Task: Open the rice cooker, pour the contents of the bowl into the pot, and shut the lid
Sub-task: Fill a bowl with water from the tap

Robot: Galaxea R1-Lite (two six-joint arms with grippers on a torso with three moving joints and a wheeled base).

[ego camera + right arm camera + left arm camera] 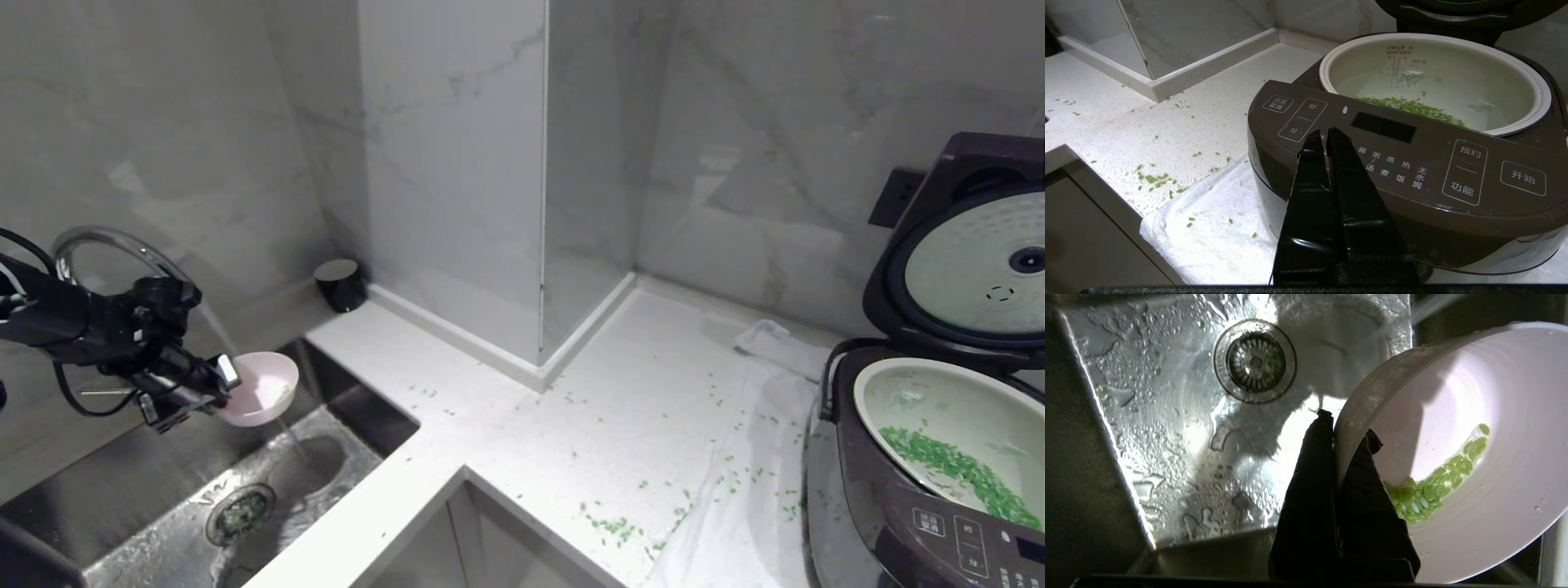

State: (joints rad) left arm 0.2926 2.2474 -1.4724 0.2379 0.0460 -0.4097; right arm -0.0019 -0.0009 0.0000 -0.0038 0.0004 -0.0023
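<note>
Left gripper (1337, 437) pinching bowl (1474, 437) rim over wet sink (1167, 437), scattered green grains (612, 527) across counter (506, 441).

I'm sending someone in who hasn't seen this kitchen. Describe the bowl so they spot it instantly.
Start at the wet stainless steel sink set into the white counter's left end. Above it the left gripper pinches the rim of a small round bowl, pale pink outside and inside, tilted under the tap's stream. It is the only pink thing there, with a few bright green grains inside.
</note>
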